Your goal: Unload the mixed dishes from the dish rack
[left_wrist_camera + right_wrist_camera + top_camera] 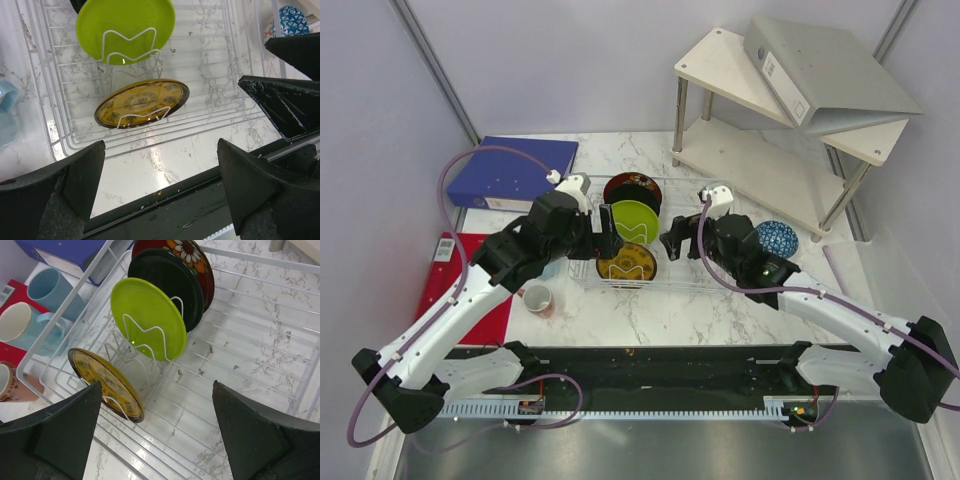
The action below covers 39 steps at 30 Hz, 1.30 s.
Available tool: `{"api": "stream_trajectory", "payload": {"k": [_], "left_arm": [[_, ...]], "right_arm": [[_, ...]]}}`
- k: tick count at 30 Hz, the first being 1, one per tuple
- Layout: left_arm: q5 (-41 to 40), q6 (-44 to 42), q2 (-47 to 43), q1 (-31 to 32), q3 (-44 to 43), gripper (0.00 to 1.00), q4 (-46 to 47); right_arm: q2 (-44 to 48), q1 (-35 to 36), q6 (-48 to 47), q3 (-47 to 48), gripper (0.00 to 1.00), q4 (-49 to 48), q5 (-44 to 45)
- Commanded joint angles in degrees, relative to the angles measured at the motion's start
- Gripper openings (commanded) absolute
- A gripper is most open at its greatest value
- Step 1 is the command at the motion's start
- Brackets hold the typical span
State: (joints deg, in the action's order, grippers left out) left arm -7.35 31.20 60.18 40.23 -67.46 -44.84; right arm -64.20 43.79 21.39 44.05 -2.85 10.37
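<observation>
The wire dish rack (685, 272) stands mid-table. In its slots stand a dark red-black floral plate (632, 185), a glossy black plate (172, 280), a lime green plate (636, 220) and a yellow-brown patterned plate (626, 264). The small blue patterned dish (777, 240) sits on the table right of the rack. Light-blue mugs (50, 290) and a mug with a cream inside (12, 322) stand left of the rack. My left gripper (603, 235) is open over the rack's left side, near the plates. My right gripper (672, 243) is open over the rack's bare right half.
A blue binder (510, 170) lies at the back left and a red folder (470, 285) at the left. A brownish mug (537, 298) stands near the rack's front left corner. A white two-tier shelf (770, 110) with a grey binder (830, 70) stands at the back right.
</observation>
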Motion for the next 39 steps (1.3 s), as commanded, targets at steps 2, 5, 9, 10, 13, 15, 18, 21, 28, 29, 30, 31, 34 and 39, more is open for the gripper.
{"api": "stream_trajectory", "payload": {"k": [2,5,9,10,13,15,18,21,28,29,30,31,34,39], "left_arm": [[1.4,1.0,1.1,-2.3,-0.6,1.0,0.0],[0.9,-2.8,1.7,-2.2,-0.4,1.0,0.0],[-0.2,-3.5,-0.3,-2.2,1.5,1.0,0.5],[-0.6,-3.9,-2.1,-2.2,2.1,0.99,0.8],[-0.6,-6.1,-5.0,-2.2,4.2,0.99,3.2],[-0.6,-6.9,-7.6,-2.2,5.5,0.99,3.8],[-1.7,-6.7,-9.3,-2.2,6.6,0.99,4.0],[0.7,-7.4,-9.5,-2.2,7.3,1.0,4.2],[2.1,-7.2,-10.3,-2.2,8.4,0.99,4.4],[2.2,-7.2,-10.6,-2.2,8.6,0.99,4.5],[2.2,-7.2,-10.9,-2.2,8.7,0.99,4.6],[2.2,-7.2,-11.1,-2.2,9.0,0.99,4.8],[2.4,-7.2,-10.9,-2.2,9.5,0.99,4.9],[3.0,-6.8,-11.1,-2.2,10.4,0.99,5.4]], "right_arm": [[-4.2,0.8,-3.0,5.2,0.98,4.7,0.7],[-5.5,1.6,-4.7,5.0,0.98,4.3,-0.2],[-5.5,3.1,-7.6,2.6,0.95,-0.2,-3.6],[-5.4,3.2,-7.8,2.3,0.93,-1.6,-3.9],[-6.0,3.8,-8.4,1.9,0.82,-2.9,-6.5],[-7.2,4.7,-9.7,2.0,0.73,-2.9,-7.9],[-9.5,6.4,-10.9,2.3,0.63,-2.9,-7.2],[-11.6,6.8,-11.3,2.3,0.46,-3.7,-6.7],[-15.3,7.0,-11.5,3.1,0.37,-6.4,-5.9],[-15.9,7.2,-11.5,3.1,0.38,-6.7,-5.9],[-16.1,7.2,-11.5,3.2,0.38,-7.0,-5.7],[-16.4,7.1,-11.6,3.3,0.38,-7.1,-5.7],[-18.1,7.1,-11.8,4.1,0.38,-7.3,-6.1],[-20.9,7.1,-11.8,5.2,0.35,-8.2,-6.7]]}}
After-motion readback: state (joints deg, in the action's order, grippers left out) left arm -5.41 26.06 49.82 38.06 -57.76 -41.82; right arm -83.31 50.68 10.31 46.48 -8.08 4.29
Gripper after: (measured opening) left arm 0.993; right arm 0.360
